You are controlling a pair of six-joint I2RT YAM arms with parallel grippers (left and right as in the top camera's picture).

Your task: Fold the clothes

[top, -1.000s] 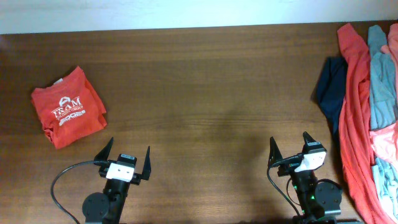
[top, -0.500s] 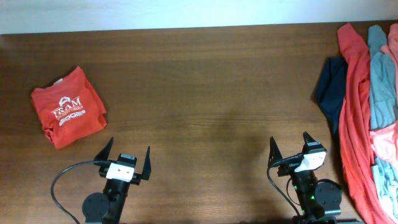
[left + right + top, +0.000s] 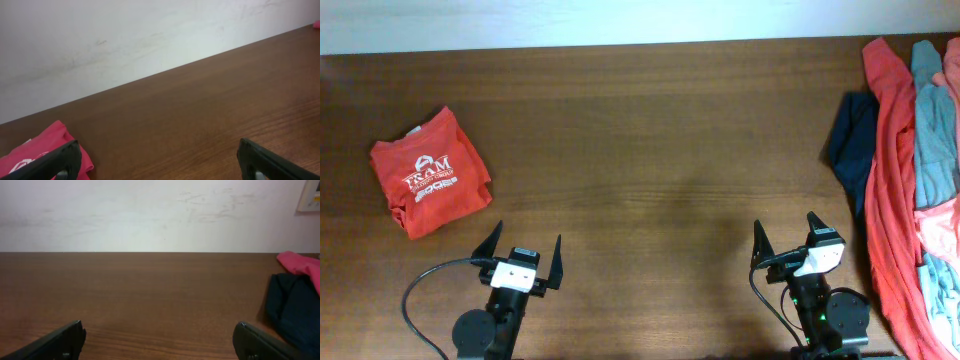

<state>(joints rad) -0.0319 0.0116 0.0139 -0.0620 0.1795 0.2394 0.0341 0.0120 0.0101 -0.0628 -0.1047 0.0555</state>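
Looks like a gap between garments, with the orange-red T-shirt (image 3: 428, 185) folded at the left of the bench (image 3: 660, 150), the pile of clothes (image 3: 910, 150) heaped along its right edge, and the fingers of left gripper (image 3: 528, 235) and right gripper (image 3: 785, 225) spread wide and empty, so next probably means reaching right to pull one piece onto bare wood.

Table (image 3: 650, 150): dark brown wood, smooth, visible grain, faint sheen. T-shirt (image 3: 428, 183): soft matt orange-red cloth, white print. Heaped clothes (image 3: 895, 150): matt cloth, creased. Wall (image 3: 125, 40): matt white, scuffed. Left gripper (image 3: 529, 232) and right gripper (image 3: 783, 220): matt black fingers, plastic in look, white housings
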